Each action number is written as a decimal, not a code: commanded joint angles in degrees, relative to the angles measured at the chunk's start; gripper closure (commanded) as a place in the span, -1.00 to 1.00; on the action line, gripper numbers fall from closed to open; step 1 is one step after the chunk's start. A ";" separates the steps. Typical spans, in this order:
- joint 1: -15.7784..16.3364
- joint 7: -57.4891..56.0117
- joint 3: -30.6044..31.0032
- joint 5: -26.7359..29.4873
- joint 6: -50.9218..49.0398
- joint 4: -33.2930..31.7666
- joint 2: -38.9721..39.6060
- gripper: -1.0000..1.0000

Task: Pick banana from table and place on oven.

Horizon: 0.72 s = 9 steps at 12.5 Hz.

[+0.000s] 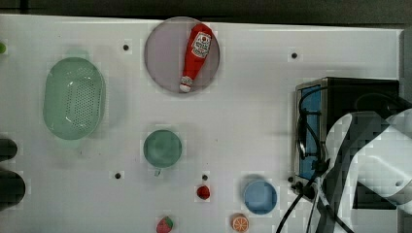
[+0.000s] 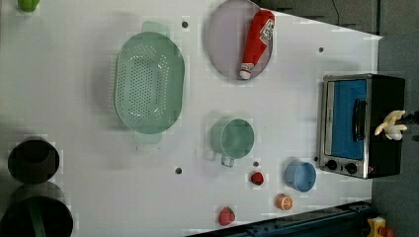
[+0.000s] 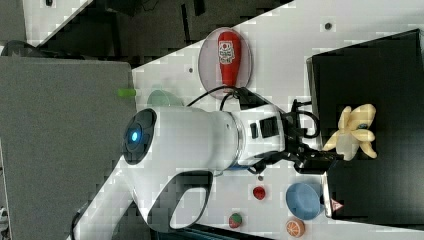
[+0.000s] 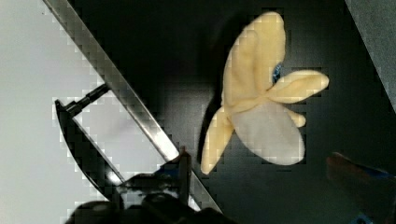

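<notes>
Lying on the oven (image 3: pixel 370 80) top, the banana (image 3: pixel 354 132) sits beyond the pincer (image 3: pixel 327 156); wrist view shows jaws spread wide, nothing held.

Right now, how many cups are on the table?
2: a green cup in the middle of the table, and a blue cup beside the oven.

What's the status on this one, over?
Claw open, beside the banana. Banana lying on the oven top, let go. Nothing in the way.
</notes>
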 commanded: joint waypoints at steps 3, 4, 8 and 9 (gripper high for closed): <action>0.77 -3.42 1.90 -0.22 -0.23 4.94 -3.18 -1.00; 1.39 -3.46 3.19 -0.21 -2.53 6.37 -4.06 -1.00; 4.28 6.76 12.44 1.69 -13.64 7.48 -9.34 -1.00; 4.88 13.12 15.25 1.86 -13.63 7.49 -10.64 -1.00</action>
